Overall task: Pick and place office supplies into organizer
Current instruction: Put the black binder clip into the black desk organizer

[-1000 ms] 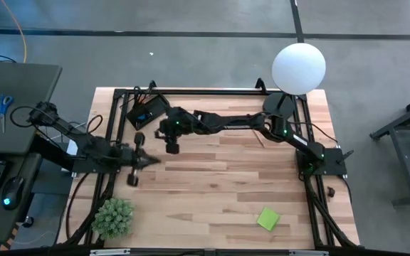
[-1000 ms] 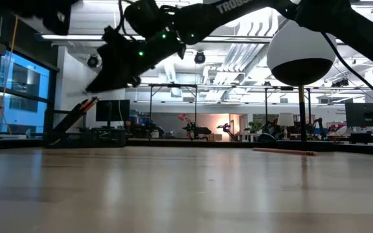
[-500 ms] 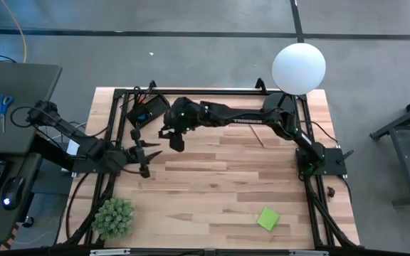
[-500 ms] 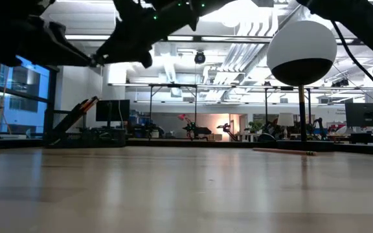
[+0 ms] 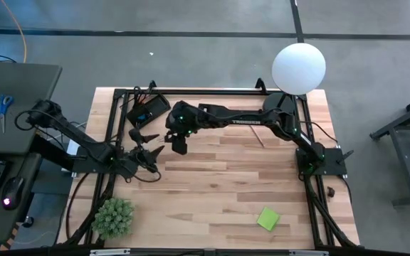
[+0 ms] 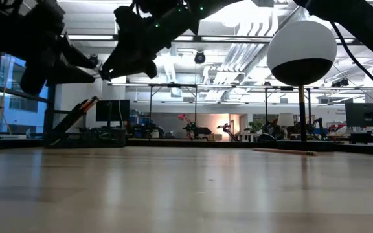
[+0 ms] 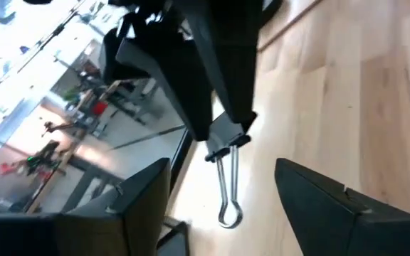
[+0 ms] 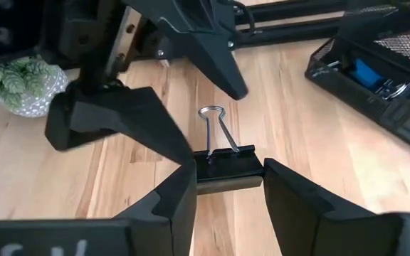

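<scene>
A black binder clip (image 8: 225, 168) hangs above the table's far left part, with my right gripper (image 8: 226, 179) shut on it. My left gripper (image 7: 223, 169) is open. Its two fingers (image 8: 216, 50) stand on either side of the clip's wire handles (image 7: 226, 190) without touching them. In the high view my left gripper (image 5: 158, 143) sits just left of my right gripper (image 5: 179, 146). The black organizer (image 5: 146, 110) stands at the far left, with a blue eraser (image 8: 368, 72) inside it. A green sticky-note pad (image 5: 267, 218) lies near the front right. My right gripper pinches the clip's black body (image 8: 228, 162) between its two fingers. It comes from the table's right side, slanting downward. The wire handles (image 8: 214, 129) stick out past the fingertips toward my left gripper. The clip is lifted clear of the table.
A green potted plant (image 5: 112, 217) stands at the near left corner and a white globe lamp (image 5: 299, 67) at the far right. A pencil (image 6: 283, 151) lies on the wood near the lamp. The black frame (image 5: 191, 92) borders the table.
My left gripper has opened from shut, rolled about its own axis and sunk a little, and its fingers now straddle the clip's handles. My right gripper has risen slightly with the clip and stayed shut on it.
</scene>
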{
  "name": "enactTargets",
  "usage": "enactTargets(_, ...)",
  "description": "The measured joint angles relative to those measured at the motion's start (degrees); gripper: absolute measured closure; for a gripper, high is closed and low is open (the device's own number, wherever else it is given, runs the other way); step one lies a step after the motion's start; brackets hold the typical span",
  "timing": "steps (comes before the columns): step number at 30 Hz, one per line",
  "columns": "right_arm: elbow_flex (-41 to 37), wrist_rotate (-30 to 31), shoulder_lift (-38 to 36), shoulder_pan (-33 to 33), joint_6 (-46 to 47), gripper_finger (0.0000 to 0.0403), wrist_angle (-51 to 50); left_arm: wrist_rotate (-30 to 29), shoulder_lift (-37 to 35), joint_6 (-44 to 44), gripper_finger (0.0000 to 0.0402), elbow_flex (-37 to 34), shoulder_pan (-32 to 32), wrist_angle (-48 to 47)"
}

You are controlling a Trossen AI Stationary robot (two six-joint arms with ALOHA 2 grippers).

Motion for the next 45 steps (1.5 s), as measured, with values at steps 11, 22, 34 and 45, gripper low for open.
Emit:
enactTargets(11, 0.0, -0.3, 0.0, 0.1, 0.2, 0.0265, 1.0, -0.9, 6.2, -5.6, 0.029, 0.0, 0.0, 1.2)
enactTargets(22, 0.0, -1.4, 0.1, 0.0, 0.8, 0.0265, 0.8, -2.5, 6.4, -8.0, 0.0396, 0.0, 0.0, 1.0)
enactTargets(34, 0.0, -1.7, -1.2, -0.2, 0.6, 0.0265, -2.8, -4.4, 6.4, -12.5, 0.0398, 0.2, 0.1, 0.7)
enactTargets(45, 0.1, 10.5, -9.7, 4.4, -1.6, 0.0266, -26.2, 8.8, 4.0, -30.2, 0.0401, -0.1, 19.0, -19.7)
